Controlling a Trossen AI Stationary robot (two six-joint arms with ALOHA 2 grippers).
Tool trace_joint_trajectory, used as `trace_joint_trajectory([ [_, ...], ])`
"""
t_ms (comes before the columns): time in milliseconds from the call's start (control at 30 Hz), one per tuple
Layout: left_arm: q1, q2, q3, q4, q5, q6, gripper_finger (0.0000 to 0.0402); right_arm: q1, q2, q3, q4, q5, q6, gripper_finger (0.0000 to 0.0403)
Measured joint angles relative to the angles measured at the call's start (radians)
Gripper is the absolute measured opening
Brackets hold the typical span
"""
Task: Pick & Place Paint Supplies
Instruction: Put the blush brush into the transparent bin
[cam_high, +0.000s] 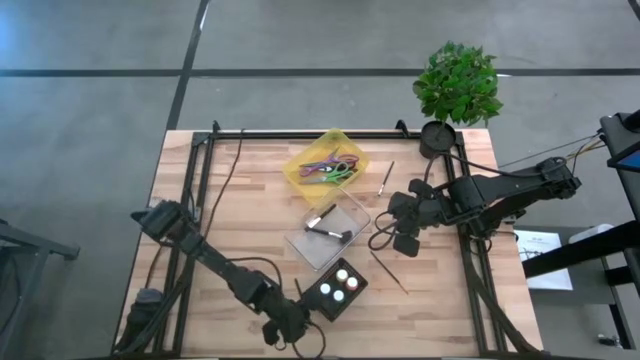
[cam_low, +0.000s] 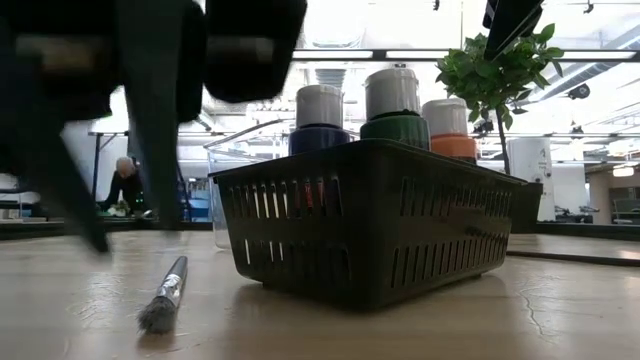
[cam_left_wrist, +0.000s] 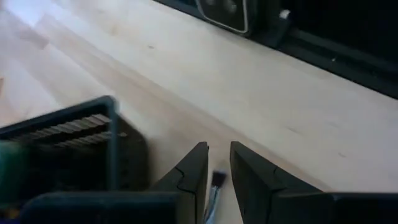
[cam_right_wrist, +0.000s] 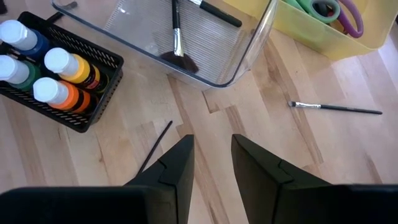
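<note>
Brush (cam_left_wrist: 215, 186) between left hand (cam_left_wrist: 219, 163) fingers

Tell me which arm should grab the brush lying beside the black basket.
Left. The left gripper hangs open right over that brush, next to the black basket at the table's near edge. The right gripper sits beyond the clear bin, closer to other loose brushes.

We see a pale wooden table (cam_right_wrist: 261, 124) with visible grain. On it sit a matt black plastic basket (cam_right_wrist: 93, 106), a glossy clear plastic tray (cam_right_wrist: 249, 50) and a yellow plastic bin (cam_right_wrist: 298, 31).
</note>
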Motion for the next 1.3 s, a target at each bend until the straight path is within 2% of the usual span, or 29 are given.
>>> trace_joint_trajectory([
  [533,0.042,0.041,0.004,0.000,0.082,0.003,0.0075,0.000,0.000,0.000,-0.001,-0.001,0.000,0.0107],
  [933,0.076,0.081,0.000,0.009,0.221,-0.040,0.0075,0.000,0.000,0.000,-0.001,-0.003,0.000,0.0107],
  [1067,0.076,0.088,0.001,0.013,0.226,-0.062,0.0074,0.000,0.000,0.000,-0.001,-0.003,0.000,0.0107],
  [1167,0.076,0.088,0.001,0.010,0.227,-0.063,0.0061,0.000,0.000,0.000,-0.001,-0.004,0.000,0.0107],
  [1300,0.075,0.088,0.003,0.001,0.227,-0.063,0.0013,0.000,0.000,0.000,-0.001,-0.007,0.000,0.0107],
])
